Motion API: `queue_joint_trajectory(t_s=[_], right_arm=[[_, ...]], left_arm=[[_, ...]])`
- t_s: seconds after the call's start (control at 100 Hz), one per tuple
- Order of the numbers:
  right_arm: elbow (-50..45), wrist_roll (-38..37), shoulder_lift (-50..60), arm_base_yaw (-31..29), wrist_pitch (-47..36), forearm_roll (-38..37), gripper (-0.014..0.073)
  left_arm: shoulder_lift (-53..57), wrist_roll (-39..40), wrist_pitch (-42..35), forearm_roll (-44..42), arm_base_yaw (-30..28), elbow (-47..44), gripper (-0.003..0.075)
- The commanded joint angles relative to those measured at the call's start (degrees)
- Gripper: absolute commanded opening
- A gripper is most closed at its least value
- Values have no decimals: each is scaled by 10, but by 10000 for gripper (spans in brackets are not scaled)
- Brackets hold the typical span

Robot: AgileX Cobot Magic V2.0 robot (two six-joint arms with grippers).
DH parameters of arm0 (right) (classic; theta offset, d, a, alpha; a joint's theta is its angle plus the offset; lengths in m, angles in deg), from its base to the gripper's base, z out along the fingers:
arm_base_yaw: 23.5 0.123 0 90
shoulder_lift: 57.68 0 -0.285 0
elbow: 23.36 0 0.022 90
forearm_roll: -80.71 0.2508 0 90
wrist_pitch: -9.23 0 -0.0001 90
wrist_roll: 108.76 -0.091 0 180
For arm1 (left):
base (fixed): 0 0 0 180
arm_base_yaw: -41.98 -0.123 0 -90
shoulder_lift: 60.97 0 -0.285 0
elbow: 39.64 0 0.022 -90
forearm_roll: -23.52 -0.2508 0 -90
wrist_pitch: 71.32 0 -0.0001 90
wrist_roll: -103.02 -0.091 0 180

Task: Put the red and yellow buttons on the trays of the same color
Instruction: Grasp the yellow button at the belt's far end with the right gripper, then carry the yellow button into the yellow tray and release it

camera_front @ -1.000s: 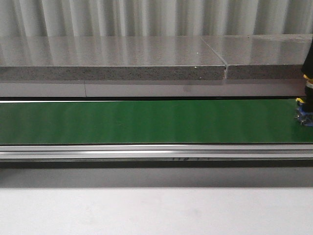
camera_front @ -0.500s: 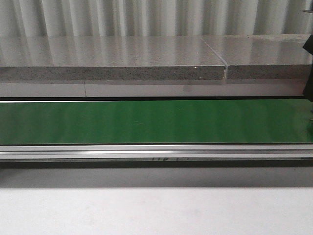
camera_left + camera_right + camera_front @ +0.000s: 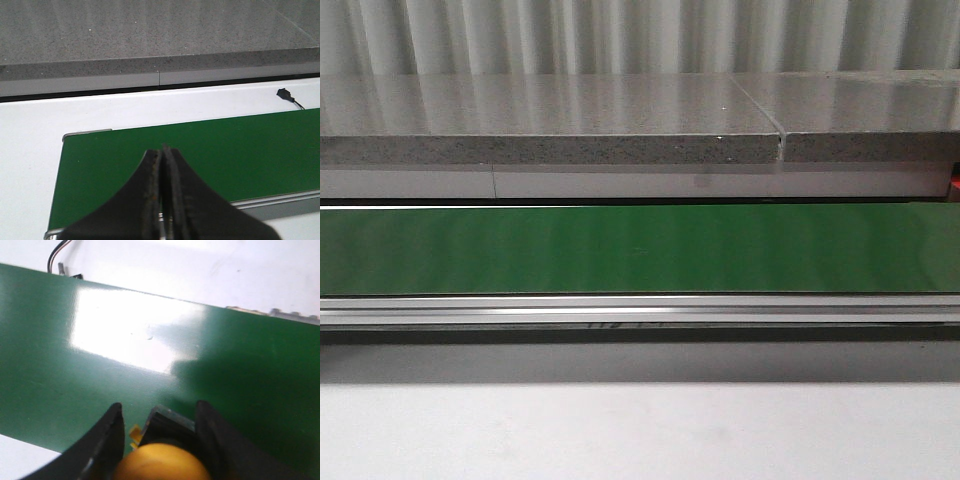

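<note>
In the right wrist view my right gripper [image 3: 160, 412] is shut on a yellow button [image 3: 162, 462]. The button has a rounded yellow cap on a black square base, and it is held just above the green belt [image 3: 100, 340]. In the left wrist view my left gripper [image 3: 162, 150] hangs shut and empty over one end of the green belt [image 3: 250, 150]. The front view shows the bare belt [image 3: 620, 250], with neither gripper in it. The red button and the trays are out of view, except for a bit of something red at the far right edge of the front view.
A grey stone ledge [image 3: 570, 110] runs behind the belt, and an aluminium rail [image 3: 620, 310] and a white tabletop [image 3: 620, 430] lie in front. A small black sensor with a cable [image 3: 285, 93] sits on the white surface beside the belt. More wires [image 3: 57, 260] lie past the belt's edge.
In the front view, my right arm with the yellow button stood at the belt's far right edge one second ago. It has since slid out of frame to the right.
</note>
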Motion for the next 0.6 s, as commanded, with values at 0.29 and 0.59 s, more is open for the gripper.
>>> queue_joint_trajectory(t_s=[0.29, 0.59], right_arm=[[10, -51, 96, -166, 23, 0, -46], [-32, -88, 96, -291, -47, -1, -46]], left_arm=[[-2, 2, -43, 13, 3, 14, -20], [-2, 2, -43, 13, 3, 14, -20]])
